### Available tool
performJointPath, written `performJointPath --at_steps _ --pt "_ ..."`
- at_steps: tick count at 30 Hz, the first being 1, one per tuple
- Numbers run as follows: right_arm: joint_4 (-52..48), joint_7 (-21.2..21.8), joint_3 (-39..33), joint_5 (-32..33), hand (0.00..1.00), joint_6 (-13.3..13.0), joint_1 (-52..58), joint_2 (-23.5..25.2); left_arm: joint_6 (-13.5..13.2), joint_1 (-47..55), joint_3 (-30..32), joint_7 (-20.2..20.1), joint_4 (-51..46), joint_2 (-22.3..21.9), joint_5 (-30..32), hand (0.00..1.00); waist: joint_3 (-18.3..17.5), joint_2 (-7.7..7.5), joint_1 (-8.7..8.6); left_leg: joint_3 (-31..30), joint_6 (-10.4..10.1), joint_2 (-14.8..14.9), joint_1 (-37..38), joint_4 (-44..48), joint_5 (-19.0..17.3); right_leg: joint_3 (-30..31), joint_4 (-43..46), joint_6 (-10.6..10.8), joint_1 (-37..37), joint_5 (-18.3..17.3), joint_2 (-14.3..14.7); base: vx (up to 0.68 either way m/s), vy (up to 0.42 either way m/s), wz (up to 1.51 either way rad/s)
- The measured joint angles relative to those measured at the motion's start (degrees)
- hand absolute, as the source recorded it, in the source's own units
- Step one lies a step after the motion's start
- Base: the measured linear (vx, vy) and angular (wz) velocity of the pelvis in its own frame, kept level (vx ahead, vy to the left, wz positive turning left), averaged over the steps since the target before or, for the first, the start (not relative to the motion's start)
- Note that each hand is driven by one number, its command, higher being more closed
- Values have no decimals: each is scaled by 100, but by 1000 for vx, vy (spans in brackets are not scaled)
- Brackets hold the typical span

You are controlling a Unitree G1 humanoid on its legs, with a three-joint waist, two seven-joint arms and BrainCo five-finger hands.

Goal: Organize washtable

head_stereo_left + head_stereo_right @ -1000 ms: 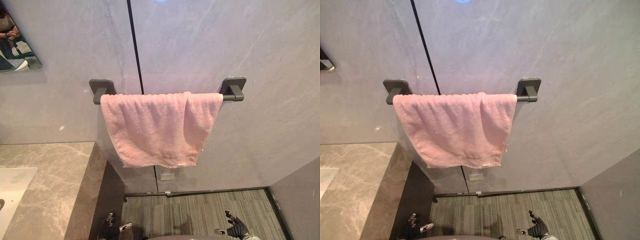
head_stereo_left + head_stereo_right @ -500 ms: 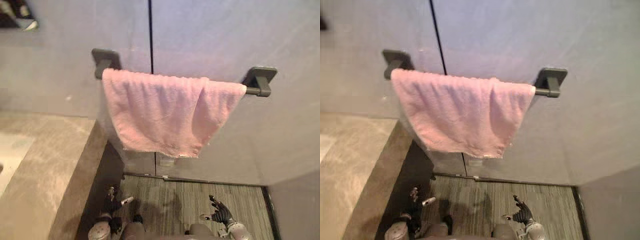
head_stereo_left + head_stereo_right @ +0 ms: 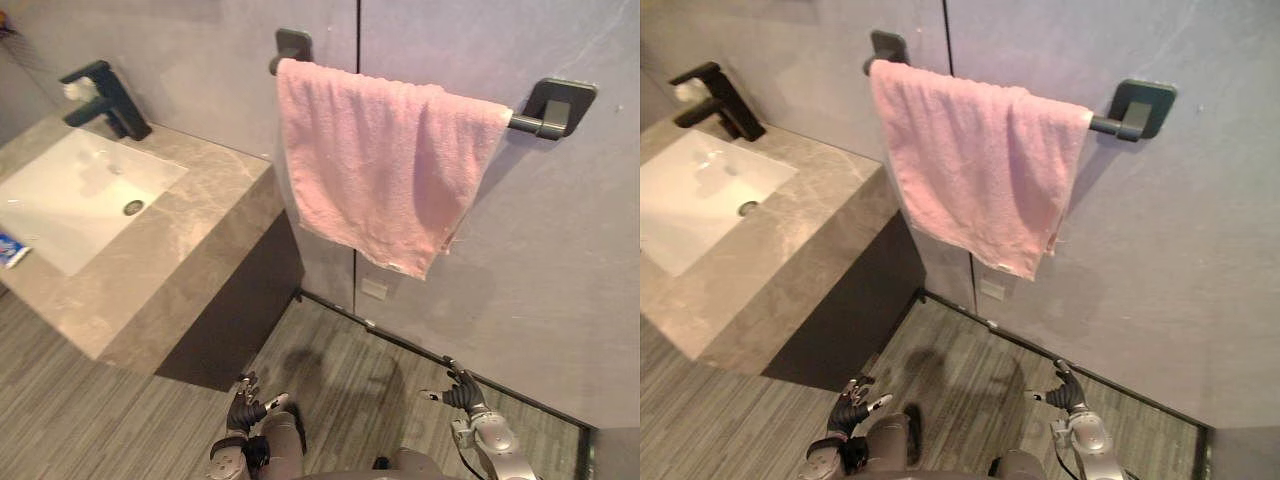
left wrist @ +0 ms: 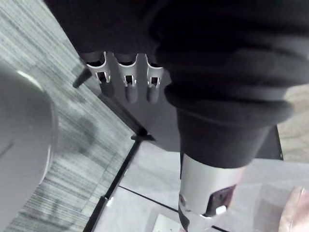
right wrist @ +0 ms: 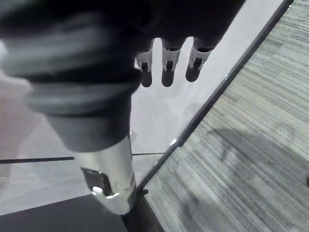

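Note:
A pink towel (image 3: 385, 170) hangs folded over a dark wall bar (image 3: 528, 122) between two brackets. To its left stands the marble washtable (image 3: 205, 235) with a white sink basin (image 3: 75, 195) and a black faucet (image 3: 105, 95). Both hands hang low over the floor, far below the towel. My left hand (image 3: 245, 402) is open with relaxed fingers (image 4: 128, 82) and holds nothing. My right hand (image 3: 462, 390) is open too, its fingers (image 5: 166, 67) straight and apart from everything.
A small blue and white item (image 3: 8, 248) lies on the counter at the far left edge. Striped grey floor (image 3: 350, 370) spreads between the washtable's dark base (image 3: 235, 310) and the wall. A white wall socket (image 3: 373, 288) sits under the towel.
The camera has swung left and tilted, bringing the sink and faucet into view. The towel stays on its bar. Both hands remain low and open.

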Motion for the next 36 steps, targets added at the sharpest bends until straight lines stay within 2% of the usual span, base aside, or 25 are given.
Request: performJointPath --at_steps 1,2,3,4,5,6,7,8,10,17,19,22,23,24,25,26,27,28,29,30,31,32,33,34,36 --pt "2 0 -55 17 0 2 -3 -6 3 -12 1 -1 9 0 -1 0 -24 46 -8 23 -31 13 116 88 -195 -66 -5 9 -15 30 -5 -62 120 63" --pt "16 -3 -182 17 0 18 -7 15 4 -3 10 -6 9 4 -6 0 -95 172 -110 177 -114 106 313 -42 -439 -282 47 22 -34 54 -8 -46 105 70" --pt "21 -3 -186 17 0 32 -20 34 10 -27 8 -6 12 7 -7 0 -108 192 -160 223 -134 84 321 -228 -431 -400 67 36 -16 61 -11 -77 114 102" --pt "80 0 -202 17 0 55 -44 124 8 -42 -1 -8 2 50 -7 0 -162 120 -276 272 -144 -48 512 -787 -299 -535 -87 120 49 147 -22 -94 122 97" --pt "137 -4 -266 18 0 65 -26 187 20 -25 -91 -7 11 122 -3 0 -241 51 -281 239 -170 -226 898 -1799 42 -686 -473 169 214 335 -66 -79 97 84" --pt "155 -9 -304 18 0 66 -48 204 23 -29 -126 -8 12 152 -2 0 -244 46 -278 220 -171 -279 1036 -2134 215 -740 -594 186 260 414 -61 -111 96 62" --pt "206 -24 -356 19 0 66 -113 216 24 -42 -156 -16 12 174 -1 0 -256 62 -282 109 -142 -375 1226 -2706 576 -859 -808 205 346 552 -61 -98 44 48" --pt "256 -25 -423 18 0 75 -145 217 25 -39 -165 -14 23 167 4 0 -290 148 -286 8 -143 -422 1380 -3149 795 -975 -966 249 425 635 -33 -121 55 48" --pt "334 -13 -415 17 0 104 -144 246 28 -15 -149 -9 29 188 5 0 -345 228 -272 -50 -112 -457 1511 -3454 981 -1033 -1069 274 478 747 -12 -140 72 26" --pt "516 -1 -371 9 0 114 -78 353 81 202 -97 -21 393 246 9 0 -362 211 -280 -156 -25 -569 1600 -3551 1042 -1055 -1391 439 676 972 6 -122 76 5" --pt "591 -1 -372 9 0 116 0 354 97 229 -69 -24 418 246 9 0 -349 162 -274 -359 -9 -633 1538 -3539 1061 -1231 -1452 467 739 994 -14 -69 59 49" --pt "759 -17 -373 13 0 119 -17 351 124 220 95 -24 392 239 6 0 -313 168 -243 -793 67 -753 938 -3123 1130 -1822 -1440 476 688 992 -109 -15 27 100" --pt "761 -27 -374 14 0 120 -79 338 134 231 141 -13 341 252 -1 0 -225 183 -172 -938 176 -832 712 -2969 1257 -2101 -1303 467 640 1030 -198 10 25 123" --pt "774 -67 -389 14 0 123 -131 328 145 227 135 -12 246 260 -6 0 -195 165 -105 -957 215 -929 485 -2988 1583 -2373 -1155 439 554 1020 -359 -31 45 127" --pt "791 -94 -397 13 0 126 -188 316 143 211 129 -12 161 256 -7 0 -142 106 -100 -917 172 -986 431 -3035 1712 -2546 -1148 401 537 1039 -498 -56 79 123" --pt "861 -129 -426 12 0 131 -322 322 156 213 137 -10 67 238 -8 0 -54 4 -44 -174 321 -891 237 -2422 1245 -2805 -1137 411 573 1080 -629 -12 69 115" --pt "862 -151 -425 11 0 118 -383 272 208 187 136 -18 64 229 -8 0 -40 -53 -49 669 571 -609 193 -1718 559 -3069 -1119 463 690 1112 -820 5 61 111" --pt "866 -155 -423 12 0 120 -390 250 214 185 138 -16 34 216 -8 0 -41 -73 -74 990 522 -457 218 -1533 390 -3214 -1114 508 773 1139 -919 29 118 131" --pt "860 -155 -418 11 0 115 -381 217 237 193 135 -16 -112 189 -7 0 -51 -85 -143 1472 403 -119 378 -1387 219 -3520 -1095 594 926 1193 -1096 4 158 111" --pt "863 -159 -433 13 0 115 -368 192 238 183 134 -15 -213 167 -8 0 -59 -72 -166 1651 354 41 440 -1420 196 -3650 -1082 649 974 1226 -1157 7 238 136" --pt "869 -200 -446 13 0 119 -354 112 235 154 119 -15 -424 123 -8 0 -86 5 -186 1882 218 327 558 -1701 285 -3894 -1072 795 1056 1312 -1198 24 195 118" --pt "880 -237 -490 12 0 121 -314 47 234 122 105 -18 -491 79 -8 0 -94 110 -208 1913 34 485 663 -2053 555 -4114 -1070 912 1141 1380 -1202 70 272 148" --pt "1008 -268 -630 12 0 165 -328 87 254 -108 97 -13 -471 118 -12 0 -30 -10 -239 1797 112 179 677 -2196 699 -4315 -1100 1011 1270 1584 -1424 105 311 125" --pt "1009 -247 -649 11 0 166 -288 195 248 -128 110 -20 -595 157 -16 0 14 -127 -214 1659 283 -24 618 -2123 579 -4361 -1158 987 1365 1818 -1548 139 382 117" --pt "1011 -237 -624 10 0 163 -302 374 250 -149 106 -44 -658 240 -9 0 15 -242 -178 1489 489 -122 329 -1418 105 -4371 -1157 976 1483 2083 -1724 126 365 61"
